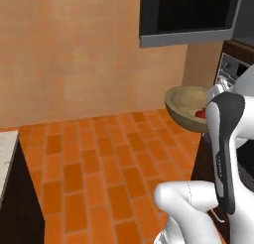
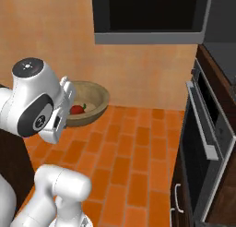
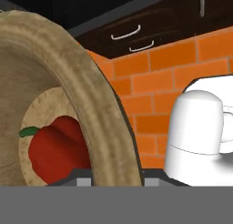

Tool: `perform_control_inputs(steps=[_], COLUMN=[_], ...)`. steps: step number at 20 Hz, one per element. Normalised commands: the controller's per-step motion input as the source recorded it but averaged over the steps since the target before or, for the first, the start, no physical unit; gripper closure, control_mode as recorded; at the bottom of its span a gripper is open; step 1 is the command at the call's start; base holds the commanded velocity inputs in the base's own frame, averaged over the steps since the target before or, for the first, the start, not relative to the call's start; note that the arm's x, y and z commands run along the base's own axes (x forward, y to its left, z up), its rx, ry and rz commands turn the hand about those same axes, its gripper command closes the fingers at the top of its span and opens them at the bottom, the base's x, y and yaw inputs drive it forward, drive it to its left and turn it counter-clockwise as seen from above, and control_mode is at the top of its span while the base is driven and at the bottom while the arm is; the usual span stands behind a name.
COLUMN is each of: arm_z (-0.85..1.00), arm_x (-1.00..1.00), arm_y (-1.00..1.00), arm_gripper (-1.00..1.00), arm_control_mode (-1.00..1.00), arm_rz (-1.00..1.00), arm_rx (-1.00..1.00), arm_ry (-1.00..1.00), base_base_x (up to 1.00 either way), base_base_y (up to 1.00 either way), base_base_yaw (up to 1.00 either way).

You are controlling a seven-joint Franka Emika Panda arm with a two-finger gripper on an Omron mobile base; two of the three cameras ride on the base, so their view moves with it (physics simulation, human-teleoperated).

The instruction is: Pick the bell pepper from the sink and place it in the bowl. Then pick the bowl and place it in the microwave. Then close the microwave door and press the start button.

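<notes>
The claw is clamped on the thick rim of the bowl, which it holds in the air above the orange tile floor. The bell pepper lies on the bowl's bottom, just beside the claw, its green stem pointing away from it. The open microwave hangs higher on the right. An oven stands to the right.
</notes>
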Motion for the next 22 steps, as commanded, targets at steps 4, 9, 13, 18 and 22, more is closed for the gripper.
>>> perform_control_inputs(steps=[4, 9, 13, 18, 22], arm_z=[0.0, 0.0, 0.0, 0.0, 0.0], arm_x=[0.0, 0.0, 0.0, 0.0, 0.0], arm_y=[0.0, 0.0, 0.0, 0.0, 0.0], arm_gripper=[1.0, 1.0, 1.0, 1.0, 1.0], arm_control_mode=[1.0, 1.0, 1.0, 1.0, 1.0], arm_rz=[0.0, 0.0, 0.0, 0.0, 0.0], arm_rx=[0.0, 0.0, 0.0, 0.0, 0.0], arm_ry=[0.0, 0.0, 0.0, 0.0, 0.0], base_base_x=[0.34, 0.13, 0.23, 0.63, 0.68], base_base_y=[-0.01, 0.1, 0.37, 0.34, 0.08], base_base_yaw=[-0.63, -0.54, -0.45, -0.21, -0.13])
